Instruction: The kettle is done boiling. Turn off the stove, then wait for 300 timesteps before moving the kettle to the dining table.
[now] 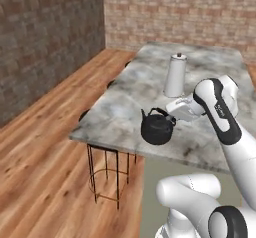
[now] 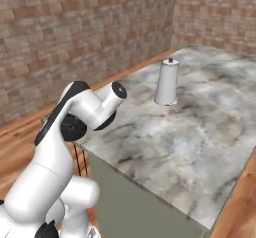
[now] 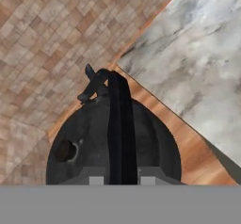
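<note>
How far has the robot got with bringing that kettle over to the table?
Nearly done, it seems. The kettle is held in the air just short of the dining table, in front of a white canister. The gripper is shut on the kettle's handle. Left: bring it over the table, set it down, and let go.
</note>
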